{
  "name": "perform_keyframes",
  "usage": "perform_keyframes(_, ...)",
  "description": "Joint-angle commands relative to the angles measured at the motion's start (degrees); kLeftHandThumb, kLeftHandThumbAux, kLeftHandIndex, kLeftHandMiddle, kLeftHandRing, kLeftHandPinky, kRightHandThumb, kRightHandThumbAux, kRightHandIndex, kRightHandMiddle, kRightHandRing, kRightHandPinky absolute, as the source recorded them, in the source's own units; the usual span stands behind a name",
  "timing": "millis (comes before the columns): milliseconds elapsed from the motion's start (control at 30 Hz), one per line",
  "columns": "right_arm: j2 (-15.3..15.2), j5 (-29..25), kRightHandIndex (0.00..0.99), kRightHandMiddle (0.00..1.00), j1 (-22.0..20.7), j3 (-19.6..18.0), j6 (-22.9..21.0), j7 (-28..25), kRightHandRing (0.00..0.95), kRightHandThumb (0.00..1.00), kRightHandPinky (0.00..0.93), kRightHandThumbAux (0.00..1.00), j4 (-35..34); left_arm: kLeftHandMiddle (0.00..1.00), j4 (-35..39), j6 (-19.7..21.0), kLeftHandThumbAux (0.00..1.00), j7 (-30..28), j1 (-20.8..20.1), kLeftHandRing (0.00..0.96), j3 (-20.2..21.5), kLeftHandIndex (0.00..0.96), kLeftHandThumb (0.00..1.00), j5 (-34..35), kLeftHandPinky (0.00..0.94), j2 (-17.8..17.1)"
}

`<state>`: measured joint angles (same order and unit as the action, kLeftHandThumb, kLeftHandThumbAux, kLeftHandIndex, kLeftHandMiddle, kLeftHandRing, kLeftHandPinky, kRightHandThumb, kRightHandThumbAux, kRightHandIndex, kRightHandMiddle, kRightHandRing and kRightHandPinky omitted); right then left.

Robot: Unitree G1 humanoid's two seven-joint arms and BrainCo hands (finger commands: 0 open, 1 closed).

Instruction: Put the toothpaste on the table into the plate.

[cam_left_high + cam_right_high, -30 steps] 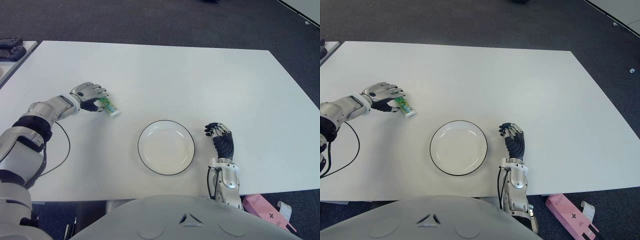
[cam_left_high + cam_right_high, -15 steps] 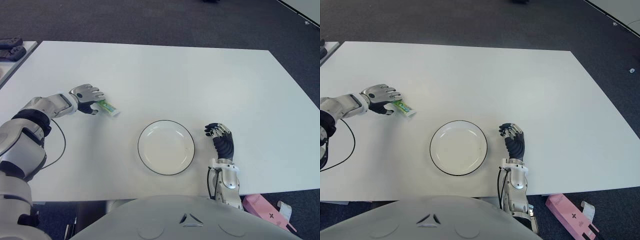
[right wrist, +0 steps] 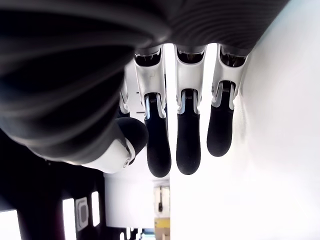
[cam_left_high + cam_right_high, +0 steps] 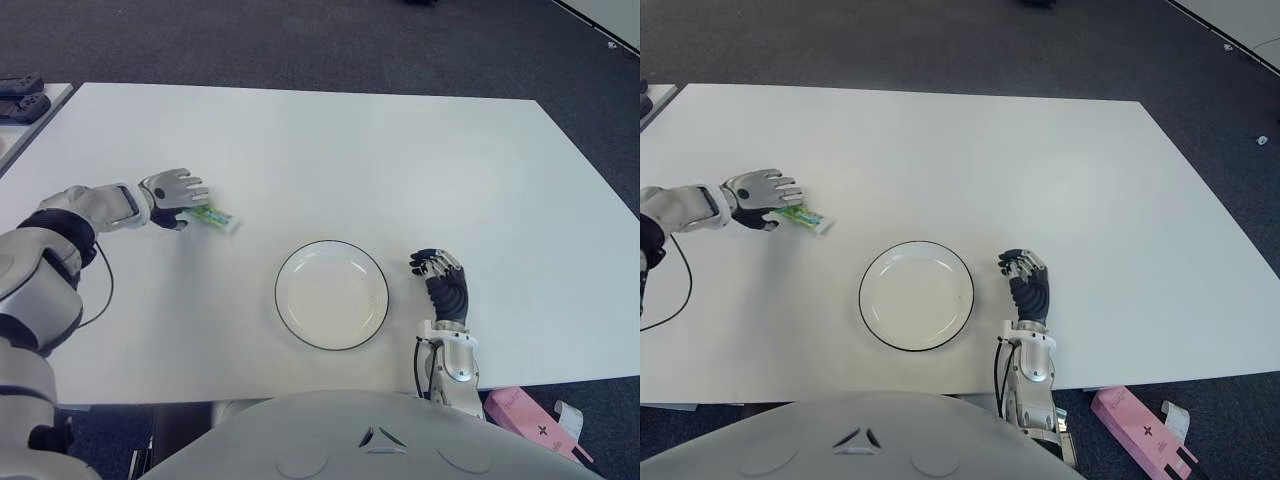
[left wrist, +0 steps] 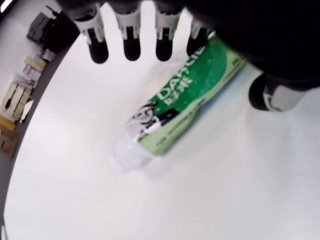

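A green and white toothpaste tube [image 4: 213, 216] lies flat on the white table [image 4: 400, 150], left of and a little beyond the plate. My left hand [image 4: 172, 190] hovers over the tube's tail end, fingers spread and open. In the left wrist view the tube [image 5: 180, 110] lies on the table under the palm, cap end pointing away, with the fingertips [image 5: 131, 47] above it and not closed round it. The white plate [image 4: 332, 243] with a dark rim holds nothing. My right hand [image 4: 440, 275] shows right of the plate near the front edge, fingers relaxed and holding nothing.
Dark devices [image 4: 22, 98] sit on a neighbouring table at the far left. A black cable [image 4: 103, 290] hangs by my left arm. A pink box [image 4: 520, 412] lies on the floor past the front right edge.
My left hand and forearm have drawn back to the left, uncovering more of the tube. The tube has turned a little flatter across the table. The right hand has not moved.
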<state>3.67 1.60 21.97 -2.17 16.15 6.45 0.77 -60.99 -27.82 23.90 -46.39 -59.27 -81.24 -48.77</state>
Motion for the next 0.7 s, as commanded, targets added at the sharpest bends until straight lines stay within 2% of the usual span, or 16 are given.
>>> perform_keyframes(33, 0.81, 0.02, 0.429, 0.479, 0.4, 0.49, -1.28, 0.28, 0.467, 0.709, 0.458, 0.727, -0.33, 0.0, 0.02, -1.58, 0.335, 1.26, -0.45, 0.0, -2.86, 0.0, 0.463, -2.87, 0.053, -0.58)
perform_keyframes(300, 1.07, 0.14, 0.429, 0.482, 1.03, 0.77, -1.84, 0.94, 0.472, 0.709, 0.464, 0.726, -0.81, 0.004, -0.43, -2.91, 0.34, 2.27, -2.25, 0.0, -6.16, 0.0, 0.429, -5.37, 0.066, -0.24)
perform_keyframes(700, 0.93, 0.14, 0.428, 0.488, 1.64, 0.91, -1.13, 1.39, 0.481, 0.709, 0.469, 0.727, -0.84, 0.006, -1.03, -3.92, 0.34, 0.91, -2.15, 0.0, -6.17, 0.0, 0.446, -3.6, 0.082, 0.92)
